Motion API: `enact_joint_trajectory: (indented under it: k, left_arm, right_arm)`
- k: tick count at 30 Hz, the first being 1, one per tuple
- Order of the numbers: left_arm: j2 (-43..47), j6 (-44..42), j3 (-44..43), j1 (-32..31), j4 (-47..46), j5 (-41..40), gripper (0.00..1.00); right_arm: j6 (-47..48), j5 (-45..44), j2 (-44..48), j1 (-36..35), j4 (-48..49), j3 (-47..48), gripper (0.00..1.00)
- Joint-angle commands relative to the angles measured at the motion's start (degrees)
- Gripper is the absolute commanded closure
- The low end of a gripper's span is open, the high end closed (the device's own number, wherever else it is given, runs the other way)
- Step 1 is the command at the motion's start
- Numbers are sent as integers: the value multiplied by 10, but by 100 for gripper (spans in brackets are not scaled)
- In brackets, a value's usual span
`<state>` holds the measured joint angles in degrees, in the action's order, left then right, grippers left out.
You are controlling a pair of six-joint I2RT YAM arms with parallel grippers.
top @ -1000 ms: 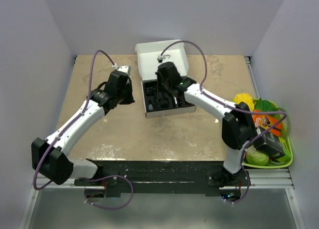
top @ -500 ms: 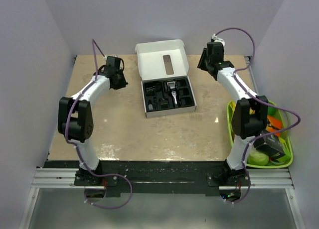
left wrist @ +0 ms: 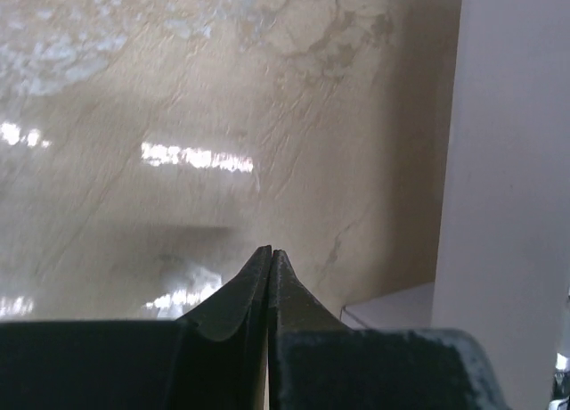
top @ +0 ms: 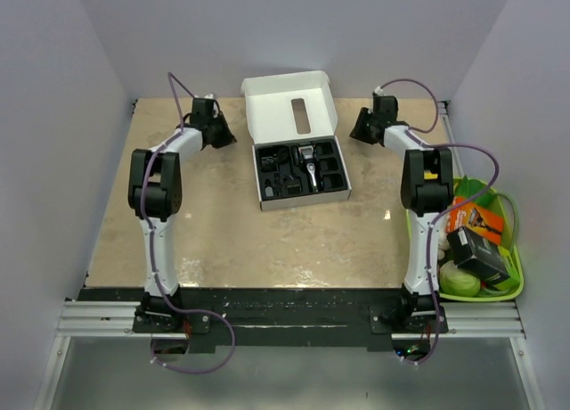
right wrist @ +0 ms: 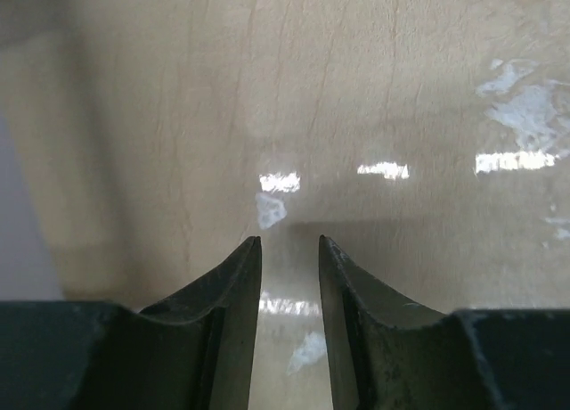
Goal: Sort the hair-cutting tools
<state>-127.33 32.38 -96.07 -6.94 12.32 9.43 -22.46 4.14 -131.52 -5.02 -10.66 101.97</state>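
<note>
1. My left gripper (left wrist: 270,251) is pressed fully together. Its two fingers meet tip to tip with nothing between them. It hangs over bare table (top: 223,223) just left of the white box (top: 267,116), level with the box's raised lid.
2. My right gripper (right wrist: 289,241) stands narrowly parted, with a slim gap between its two fingers. Only tabletop shows through that gap, so I hold nothing. It sits right of the white box, also level with the lid and a little apart from it.
3. So I count two grippers, one on each side of the one box, both empty and neither touching it.
4. The white box lies open between them, its lid tilted up at the far side. Its tray faces up at the near side, lined with a black insert (top: 334,165).
5. One hair clipper (top: 310,167), black and silver, lies in the middle of that tray.
6. The black accessories (top: 278,174) fill the compartments on the left side of the clipper. They are dark on dark, so I cannot count them.
7. Well right of the white box, past my right arm, one green tray (top: 512,281) sits at the table's edge. It holds a dark box-shaped thing and several colourful pieces.
</note>
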Motion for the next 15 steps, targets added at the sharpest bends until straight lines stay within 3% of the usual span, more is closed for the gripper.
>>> enact_joint_trajectory:
  k: [1, 7, 15]
  left_arm:
    - [-54, 8, -58, 4, -74, 60, 94]
    - [-109, 22, -89, 5, -116, 114, 94]
    - [-154, 76, -100, 7, -247, 211, 93]
  right_arm:
    - [-3, 100, -42, 9, 66, 71, 65]
    - [-16, 173, -105, 11, 119, 127, 64]
    - [-89, 328, -190, 10, 204, 190, 65]
